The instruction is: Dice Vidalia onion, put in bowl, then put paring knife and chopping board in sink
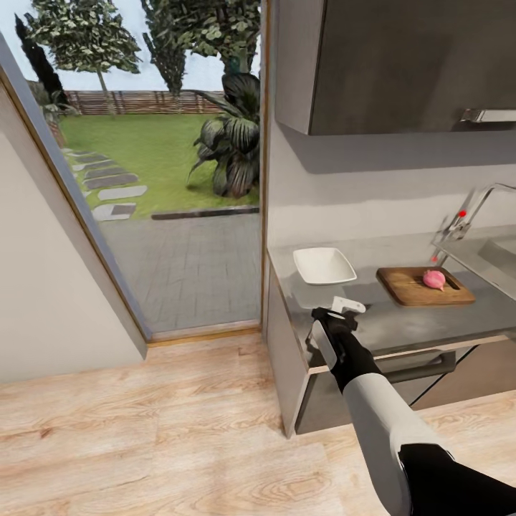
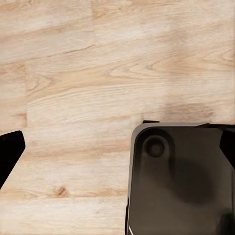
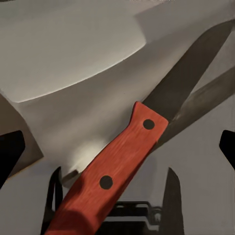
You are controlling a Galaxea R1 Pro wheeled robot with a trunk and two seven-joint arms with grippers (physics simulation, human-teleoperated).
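Note:
The paring knife (image 3: 147, 125), with a red-brown riveted handle and a dark blade, lies flat on the glossy grey countertop (image 1: 401, 322). My right gripper (image 3: 117, 144) hovers right over it, open, with one finger on each side of the handle and not touching it. From the head, the right gripper (image 1: 341, 311) is near the counter's front edge, just in front of the white square bowl (image 1: 324, 265). The pinkish Vidalia onion (image 1: 433, 279) rests whole on the wooden chopping board (image 1: 416, 290). The sink (image 1: 502, 256) is at the far right. My left gripper (image 2: 117, 147) hangs open over the floor.
A chrome tap (image 1: 469, 211) with red knobs stands behind the board. Wall cabinets (image 1: 387, 64) hang above the counter. A tall glass door (image 1: 165, 179) to the garden lies left of the counter's end. The wood floor (image 1: 143, 430) is open. The robot's dark base (image 2: 181, 181) is below the left gripper.

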